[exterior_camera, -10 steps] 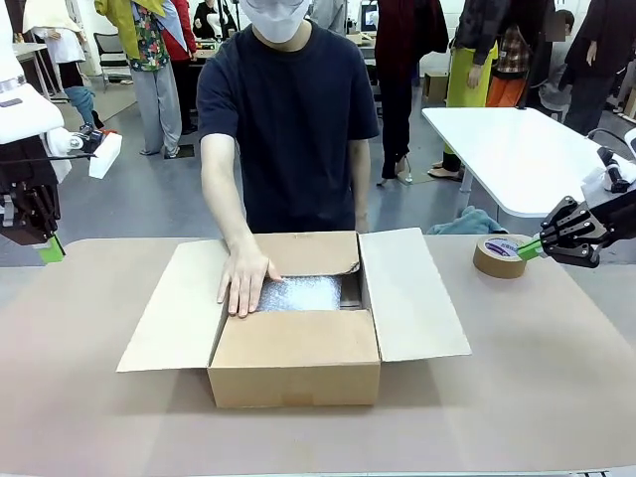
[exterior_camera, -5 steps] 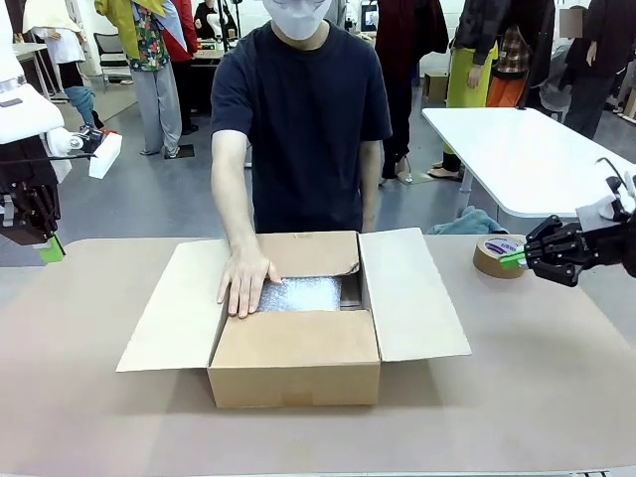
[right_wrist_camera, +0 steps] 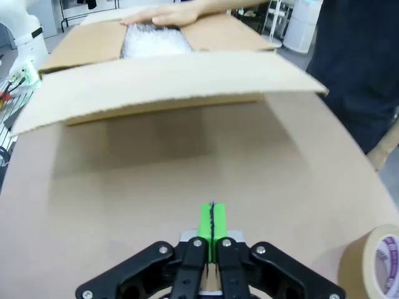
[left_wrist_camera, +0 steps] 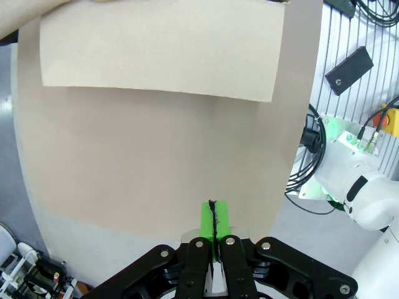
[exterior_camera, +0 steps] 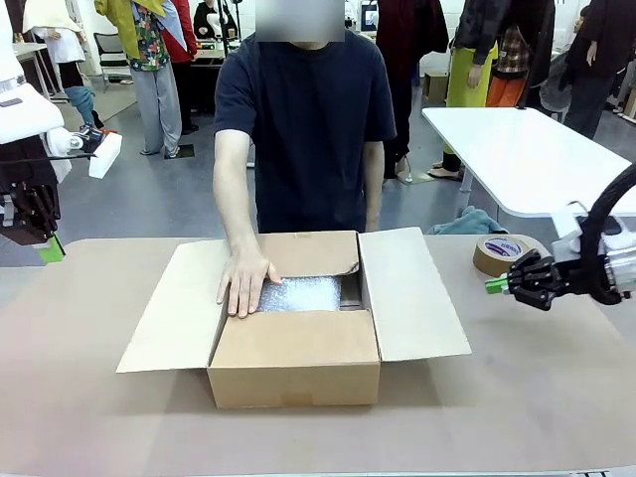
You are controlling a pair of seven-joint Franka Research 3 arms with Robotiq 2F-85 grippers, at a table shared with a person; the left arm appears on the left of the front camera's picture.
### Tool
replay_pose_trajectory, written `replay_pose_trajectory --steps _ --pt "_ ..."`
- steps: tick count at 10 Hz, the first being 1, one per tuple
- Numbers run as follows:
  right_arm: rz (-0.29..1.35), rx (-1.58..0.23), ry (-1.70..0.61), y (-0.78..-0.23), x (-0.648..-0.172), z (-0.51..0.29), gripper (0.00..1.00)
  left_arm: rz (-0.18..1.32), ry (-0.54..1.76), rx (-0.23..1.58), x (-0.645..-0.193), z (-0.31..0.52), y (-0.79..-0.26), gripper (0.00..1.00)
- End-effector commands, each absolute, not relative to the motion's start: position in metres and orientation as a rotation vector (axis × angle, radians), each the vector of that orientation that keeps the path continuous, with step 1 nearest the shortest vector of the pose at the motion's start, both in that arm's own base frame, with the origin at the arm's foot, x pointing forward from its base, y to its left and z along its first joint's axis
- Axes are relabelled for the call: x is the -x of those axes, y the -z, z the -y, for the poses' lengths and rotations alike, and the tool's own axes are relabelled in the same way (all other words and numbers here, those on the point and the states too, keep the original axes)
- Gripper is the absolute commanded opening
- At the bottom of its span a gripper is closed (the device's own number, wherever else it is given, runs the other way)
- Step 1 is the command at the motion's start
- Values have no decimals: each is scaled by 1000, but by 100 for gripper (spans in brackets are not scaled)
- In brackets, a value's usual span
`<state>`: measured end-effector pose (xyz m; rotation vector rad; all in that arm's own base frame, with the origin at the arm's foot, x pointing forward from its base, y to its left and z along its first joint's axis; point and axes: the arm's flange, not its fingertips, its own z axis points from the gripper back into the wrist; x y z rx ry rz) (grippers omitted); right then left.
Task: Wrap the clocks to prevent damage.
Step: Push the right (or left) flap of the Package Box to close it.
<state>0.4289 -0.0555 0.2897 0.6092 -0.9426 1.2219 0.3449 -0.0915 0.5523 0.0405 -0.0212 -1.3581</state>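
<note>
The tape roll (exterior_camera: 502,254) bore blue print on its core label, too small to read. A bubble-wrapped bundle (exterior_camera: 298,294) lay inside the open cardboard box (exterior_camera: 294,373) at the middle of the desk (exterior_camera: 556,397), with the person's hand (exterior_camera: 243,283) flat on its left edge. The right fingers (exterior_camera: 497,286) were pressed together, empty, just beside the roll. The left fingers (exterior_camera: 50,250), also closed on nothing, hung at the desk's left end. The left wrist view showed one box flap (left_wrist_camera: 156,53) over bare desk, while the right wrist view showed the bundle, the hand and the roll's rim.
</note>
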Motion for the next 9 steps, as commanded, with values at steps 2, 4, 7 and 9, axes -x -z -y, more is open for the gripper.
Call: replay_pose_trajectory --steps 2,4,7,9 --pt "898 -658 -1209 -275 -455 35 1 25 1355 -33 -345 92 -552 1" --pt "920 -723 -1194 -273 -465 23 1 25 1355 -33 -345 92 -552 1" --pt "934 -837 -1181 -264 -476 4 1 25 1355 -33 -345 92 -552 1" --pt "948 -907 -1166 -254 -480 -6 1 25 1355 -33 -345 92 -552 1"
